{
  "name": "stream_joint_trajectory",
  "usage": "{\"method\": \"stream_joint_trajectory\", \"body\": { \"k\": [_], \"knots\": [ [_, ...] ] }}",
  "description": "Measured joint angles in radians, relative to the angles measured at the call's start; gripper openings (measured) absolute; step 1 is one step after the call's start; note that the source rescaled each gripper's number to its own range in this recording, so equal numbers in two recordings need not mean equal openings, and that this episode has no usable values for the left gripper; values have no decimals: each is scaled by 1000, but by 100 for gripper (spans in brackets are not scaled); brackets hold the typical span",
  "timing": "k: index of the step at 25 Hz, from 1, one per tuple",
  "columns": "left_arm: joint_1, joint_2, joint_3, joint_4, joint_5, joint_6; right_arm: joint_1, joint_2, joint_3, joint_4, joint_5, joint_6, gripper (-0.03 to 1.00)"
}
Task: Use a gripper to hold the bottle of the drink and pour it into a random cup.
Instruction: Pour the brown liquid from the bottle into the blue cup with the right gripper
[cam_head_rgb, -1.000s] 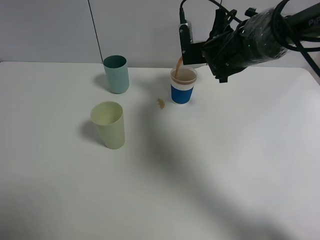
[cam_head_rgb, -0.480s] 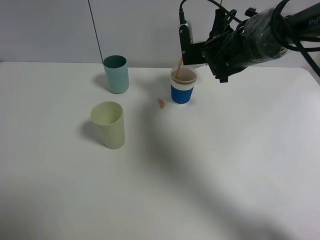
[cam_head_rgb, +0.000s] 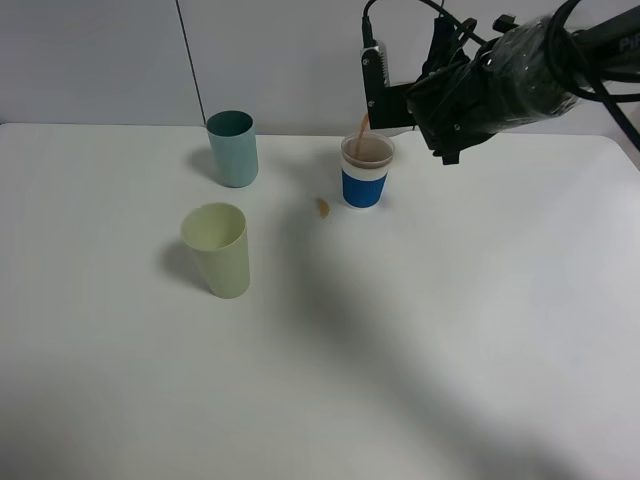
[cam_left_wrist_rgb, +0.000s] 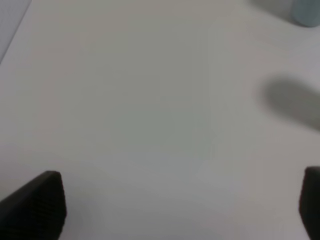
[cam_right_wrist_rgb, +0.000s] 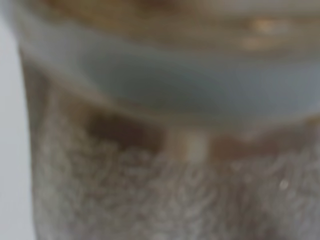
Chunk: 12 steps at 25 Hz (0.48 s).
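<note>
Room first, from the left: my left gripper (cam_left_wrist_rgb: 172, 212) hangs over bare table (cam_head_rgb: 450, 330), its fingers (cam_left_wrist_rgb: 37, 205) spread wide with nothing between them, well out of the pour's way. Next stand the pale green cup (cam_head_rgb: 216, 248) and, at its 12 o'clock, the teal cup (cam_head_rgb: 232, 148). Both are upright and well apart from my work, at roughly 8 and 9 o'clock from the target, so I judge neither is at risk. A small brown spill (cam_head_rgb: 322, 206) lies on the table just beside the cup (cam_head_rgb: 364, 178), at its 8 o'clock.

The cup stands upright near the table's far edge, with brown liquid showing inside. My right gripper (cam_head_rgb: 385, 100) is clamped on the bottle (cam_right_wrist_rgb: 165, 110), which fills the right wrist view as a blur. From the high camera my fingers hide most of it. I hold it tipped over above the cup's rim at 12 o'clock, neck low and close, so that the thin stream of the drink (cam_head_rgb: 361, 128) falls inside the rim. The spill tells me the margin is small.

My arm (cam_head_rgb: 530, 80) reaches in from 2 o'clock over open table. The wall (cam_head_rgb: 280, 60) is near behind the cup, so I judge my free room lies toward 3 and 6 o'clock, and upward.
</note>
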Motion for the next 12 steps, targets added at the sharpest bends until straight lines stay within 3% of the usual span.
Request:
{"method": "stream_joint_trajectory", "body": {
  "k": [12],
  "knots": [
    [0, 0, 0, 0, 0, 0, -1, 0, 0, 0, 4, -63, 1]
  ]
}}
